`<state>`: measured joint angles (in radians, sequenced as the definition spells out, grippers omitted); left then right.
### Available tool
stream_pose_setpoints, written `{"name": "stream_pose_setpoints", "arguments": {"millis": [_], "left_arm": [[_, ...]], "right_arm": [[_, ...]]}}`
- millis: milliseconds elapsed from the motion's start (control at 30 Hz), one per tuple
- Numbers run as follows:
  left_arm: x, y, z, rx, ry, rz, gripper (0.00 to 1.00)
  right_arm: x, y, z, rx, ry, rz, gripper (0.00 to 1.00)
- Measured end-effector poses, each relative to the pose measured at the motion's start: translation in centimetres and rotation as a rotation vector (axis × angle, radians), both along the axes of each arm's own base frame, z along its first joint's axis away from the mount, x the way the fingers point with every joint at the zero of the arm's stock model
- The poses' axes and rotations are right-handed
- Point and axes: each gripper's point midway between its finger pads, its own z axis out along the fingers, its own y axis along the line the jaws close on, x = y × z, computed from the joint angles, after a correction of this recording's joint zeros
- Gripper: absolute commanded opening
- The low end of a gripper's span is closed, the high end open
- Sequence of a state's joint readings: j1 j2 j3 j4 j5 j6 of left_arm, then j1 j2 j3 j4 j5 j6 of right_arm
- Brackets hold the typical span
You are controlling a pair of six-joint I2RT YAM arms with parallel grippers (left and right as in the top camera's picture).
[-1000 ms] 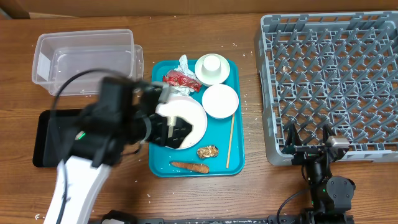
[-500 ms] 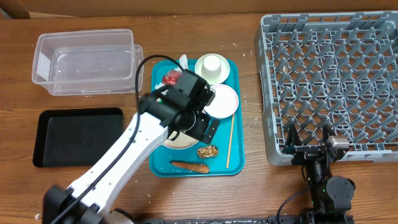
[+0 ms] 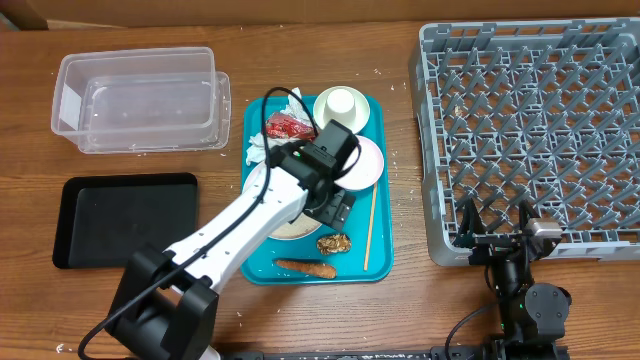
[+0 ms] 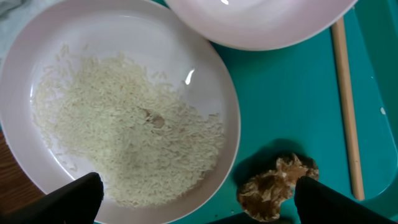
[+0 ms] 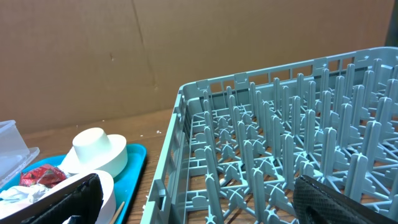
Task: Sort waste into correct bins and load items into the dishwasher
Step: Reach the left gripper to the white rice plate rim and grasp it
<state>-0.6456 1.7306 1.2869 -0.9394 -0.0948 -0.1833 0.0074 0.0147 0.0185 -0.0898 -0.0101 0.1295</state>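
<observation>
Lower than it was a second ago, the left arm (image 3: 240, 225) now reaches across the teal serving tray (image 3: 385, 265) mid-table. Its last drift rightward has uncovered the crinkled red wrapper (image 3: 288, 125) and a crumpled white tissue (image 3: 258, 150). The left claw (image 4: 199, 190) hovers spread wide, gripping nothing, above the glossy round white plate (image 4: 37, 74), whose shallow well holds a loose bed of rice grains (image 4: 124, 143) (one brownish fleck among them). Just beside the plate lies the lumpy brown scrap (image 4: 277, 186). A thin wooden stick (image 4: 347, 106) runs along the tray's right side, and the orange-brown carrot piece (image 3: 305, 268) lies toward the near edge. A smooth white bowl (image 4: 261, 18) borders the plate, with a small white cup (image 5: 96, 152) beyond. The clear tub (image 3: 135, 100) sits at the far-left corner and the grey pegged rack (image 3: 530, 130) along the right edge. At the rack's near side the right claw (image 3: 495, 235) stays parked, likewise spread and empty.
</observation>
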Motion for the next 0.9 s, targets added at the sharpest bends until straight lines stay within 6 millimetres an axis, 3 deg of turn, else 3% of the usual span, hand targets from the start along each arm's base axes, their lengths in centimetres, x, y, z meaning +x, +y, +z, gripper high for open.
{"name": "stream_pose_setpoints", "arguments": {"millis": [433, 567, 667, 900], "left_arm": [[0.5, -1.4, 0.1, -0.011, -0.04, -0.073, 1.0], [1.2, -2.0, 0.3, -0.031, -0.074, -0.085, 0.9], [1.3, -2.1, 0.2, -0.035, -0.081, -0.089, 0.91], [0.4, -1.5, -1.2, -0.017, -0.056, -0.089, 0.91]], "right_arm": [[0.0, 0.0, 0.0, 0.0, 0.0, 0.0, 1.0], [0.0, 0.0, 0.0, 0.0, 0.0, 0.0, 1.0], [0.0, 0.0, 0.0, 0.0, 0.0, 0.0, 1.0], [0.0, 0.0, 0.0, 0.0, -0.001, 0.0, 1.0]]}}
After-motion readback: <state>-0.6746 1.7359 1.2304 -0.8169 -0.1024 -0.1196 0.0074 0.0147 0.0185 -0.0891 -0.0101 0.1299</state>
